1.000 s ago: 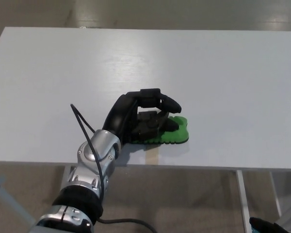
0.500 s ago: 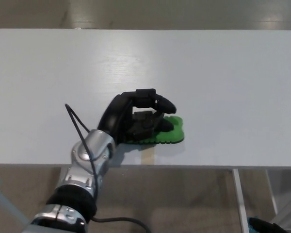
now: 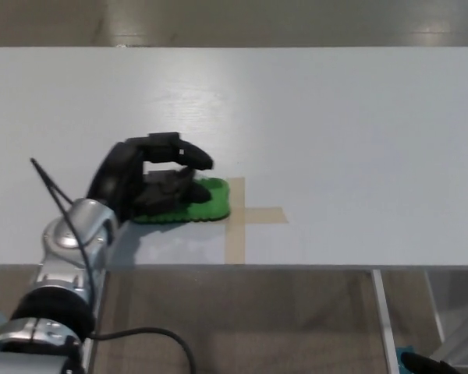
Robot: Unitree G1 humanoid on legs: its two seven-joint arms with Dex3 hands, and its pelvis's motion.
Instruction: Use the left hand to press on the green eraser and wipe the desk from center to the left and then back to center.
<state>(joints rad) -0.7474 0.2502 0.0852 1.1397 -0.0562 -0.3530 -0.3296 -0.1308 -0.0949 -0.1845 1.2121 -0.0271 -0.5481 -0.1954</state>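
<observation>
Black left hand [image 3: 152, 183] clamped over flat green scalloped eraser [image 3: 193, 204], left of tan tape cross [image 3: 246, 216] on white desk [image 3: 335, 125]; leftward stroke underway, return pending.

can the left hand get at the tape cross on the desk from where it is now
Probably yes. The left hand presses the green eraser right beside the tape cross, and the white desk between them looks bare, so nothing seems to block a short slide right.
</observation>
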